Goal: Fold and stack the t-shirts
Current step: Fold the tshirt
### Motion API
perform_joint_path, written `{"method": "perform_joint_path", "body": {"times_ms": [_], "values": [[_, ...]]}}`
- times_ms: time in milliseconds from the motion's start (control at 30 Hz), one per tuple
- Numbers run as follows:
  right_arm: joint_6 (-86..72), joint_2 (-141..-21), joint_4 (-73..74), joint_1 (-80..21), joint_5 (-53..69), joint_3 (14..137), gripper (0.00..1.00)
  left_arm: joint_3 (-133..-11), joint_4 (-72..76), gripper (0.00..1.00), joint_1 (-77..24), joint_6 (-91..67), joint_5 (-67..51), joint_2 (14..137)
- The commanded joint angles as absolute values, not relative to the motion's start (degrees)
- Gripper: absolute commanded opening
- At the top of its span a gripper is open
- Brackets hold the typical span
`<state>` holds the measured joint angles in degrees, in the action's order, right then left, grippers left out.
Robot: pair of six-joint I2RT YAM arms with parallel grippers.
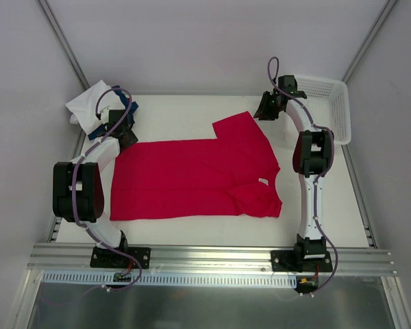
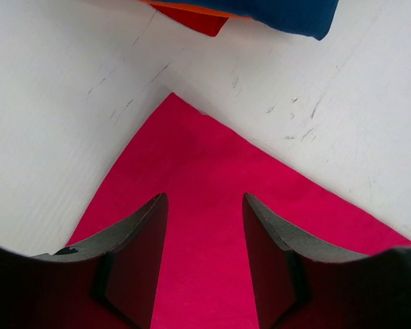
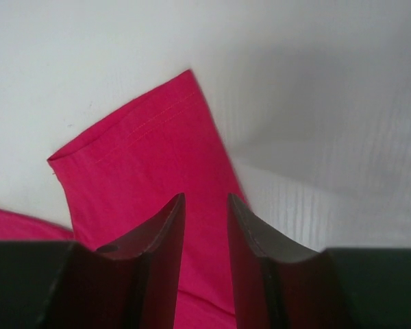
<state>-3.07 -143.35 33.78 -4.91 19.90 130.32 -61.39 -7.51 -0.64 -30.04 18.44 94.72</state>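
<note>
**Top view:** A red shirt lies spread flat across the middle of the white tabletop, hem to the left and collar to the right. Its far sleeve points toward the back edge. The left hand hangs over the shirt's far-left corner. The right hand sits just past the tip of the far sleeve. In the far-left corner a folded white shirt tops a pile, with a blue shirt showing beside the left wrist. A white lattice basket stands in the far-right corner, well apart from the red shirt.

**Left wrist:** The left hand is released. Its two dark fingers stand apart above the pointed corner of the red shirt, and nothing is caught between them. Past that corner is bare, scuffed tabletop. Beyond it, at the top edge, is the blue shirt with a sliver of an orange shirt under it.

**Right wrist:** The right hand is also released. There is a narrow gap between its fingers, and it grips no cloth. The stitched sleeve end of the red shirt lies flat on the tabletop ahead of and beneath the fingertips.
</note>
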Motion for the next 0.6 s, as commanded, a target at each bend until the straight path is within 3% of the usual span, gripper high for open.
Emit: {"method": "perform_joint_path", "body": {"times_ms": [0,233,567], "values": [[2.18,-142.56,33.57,-6.32,17.42,134.30,0.34,-63.28,-6.24,0.48,-0.35,-28.65,18.54,95.54],[11.94,-142.38,34.10,-10.89,5.38,135.52,0.36,-63.54,-6.24,0.47,-0.35,-28.74,18.46,96.24],[19.69,-143.35,30.33,-14.24,2.29,133.86,0.38,-63.98,-6.24,0.47,-0.35,-28.57,18.19,96.77]]}}
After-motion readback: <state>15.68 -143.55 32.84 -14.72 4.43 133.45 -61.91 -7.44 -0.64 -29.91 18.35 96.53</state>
